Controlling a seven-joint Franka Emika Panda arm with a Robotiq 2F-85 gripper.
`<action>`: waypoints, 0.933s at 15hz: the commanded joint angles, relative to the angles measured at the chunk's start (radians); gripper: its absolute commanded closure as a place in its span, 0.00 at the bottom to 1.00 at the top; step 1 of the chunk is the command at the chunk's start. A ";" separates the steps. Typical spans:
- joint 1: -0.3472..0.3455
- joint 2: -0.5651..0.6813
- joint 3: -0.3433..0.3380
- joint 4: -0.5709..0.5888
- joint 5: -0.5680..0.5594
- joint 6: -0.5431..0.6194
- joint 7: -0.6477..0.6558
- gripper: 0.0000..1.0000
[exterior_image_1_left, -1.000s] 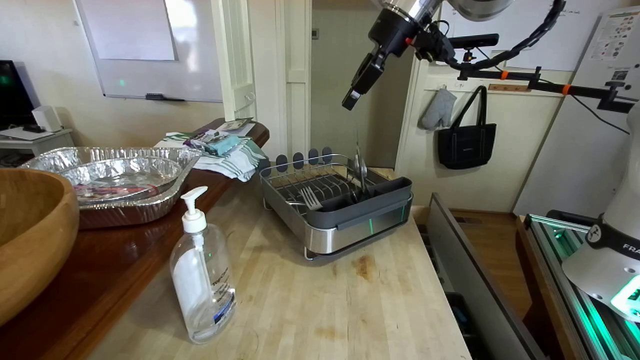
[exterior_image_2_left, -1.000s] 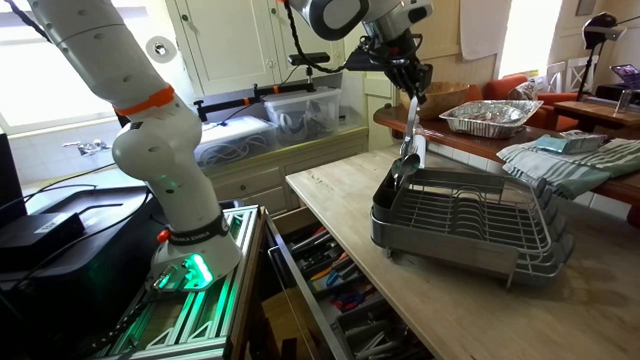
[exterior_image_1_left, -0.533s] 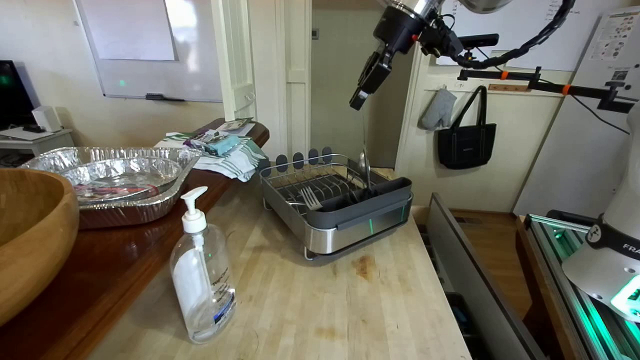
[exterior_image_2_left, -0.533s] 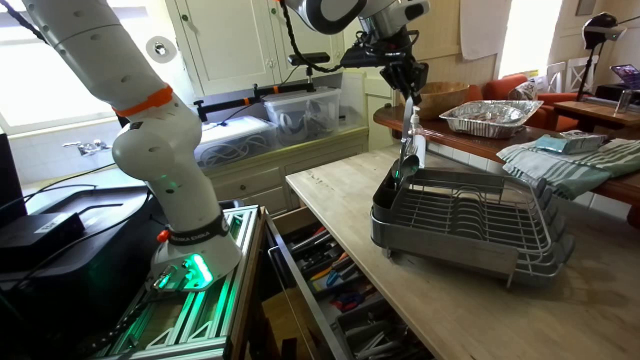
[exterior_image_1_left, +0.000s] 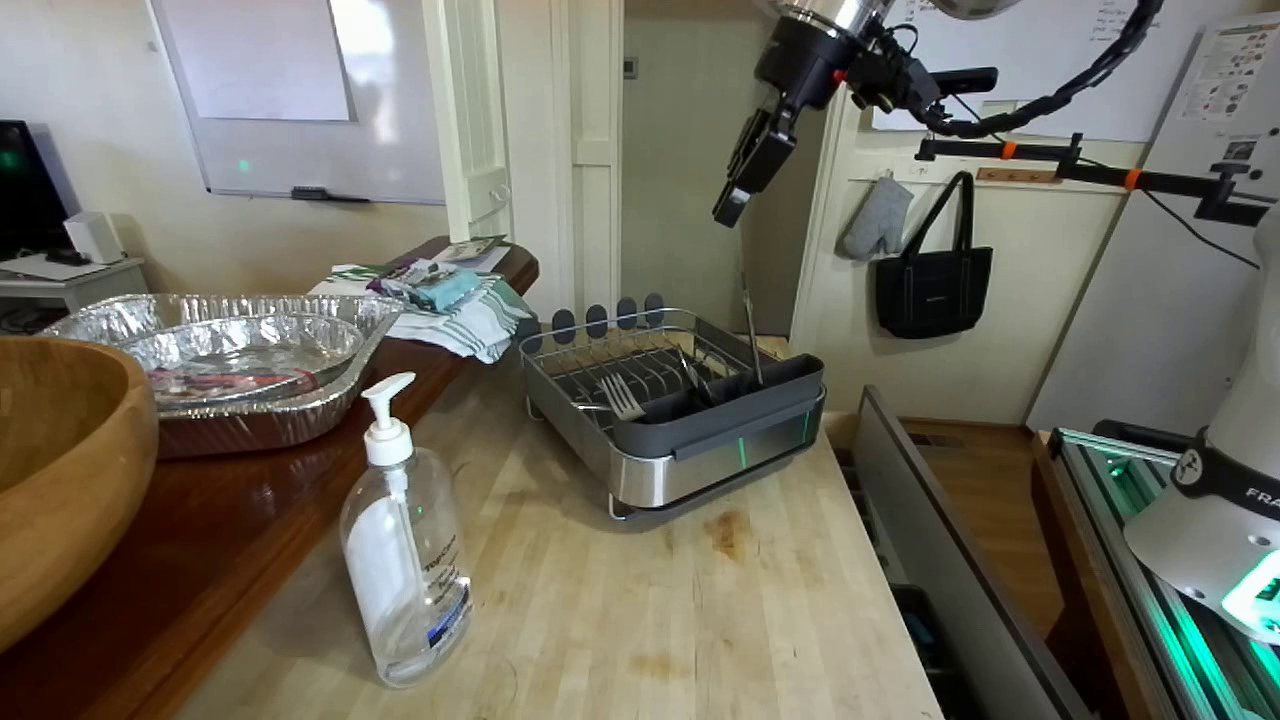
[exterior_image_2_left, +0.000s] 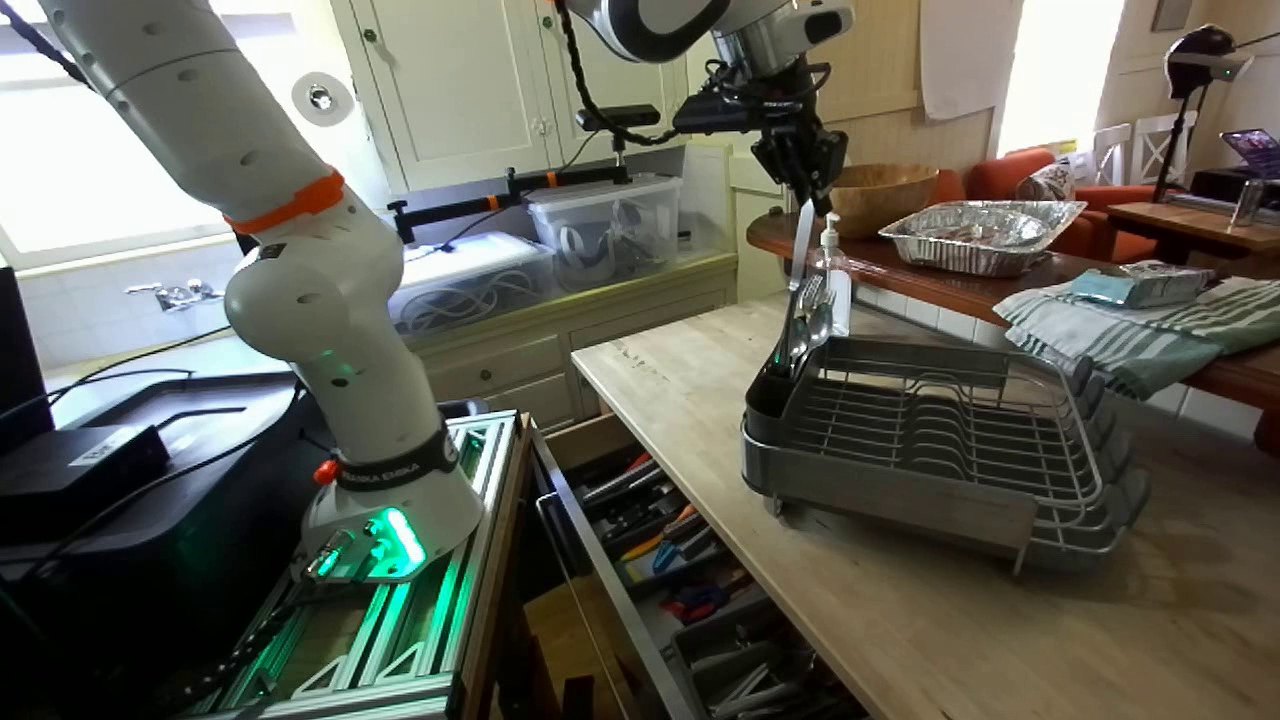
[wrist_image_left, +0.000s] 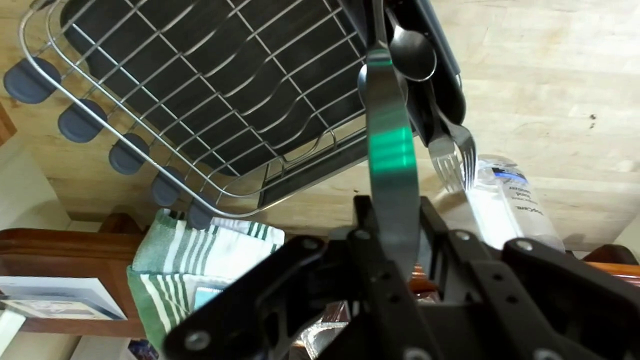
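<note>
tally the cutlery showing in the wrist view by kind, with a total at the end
Knife: 1
Forks: 2
Spoons: 2, one partly hidden behind the knife
Total: 5

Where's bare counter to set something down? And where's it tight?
Bare: counter between pump bottle, dish rack and open drawer; also the counter on the rack's side opposite the bottle, beside that drawer. Crowded: cutlery caddy, with the knife reaching up to the gripper; and the ledge, holding bowl, foil tray and towel.
</note>
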 joint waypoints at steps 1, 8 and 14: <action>0.001 -0.019 -0.005 -0.006 -0.044 -0.038 0.043 0.94; -0.005 -0.036 -0.009 -0.011 -0.063 -0.041 0.063 0.94; -0.014 -0.057 -0.016 -0.020 -0.077 -0.056 0.073 0.94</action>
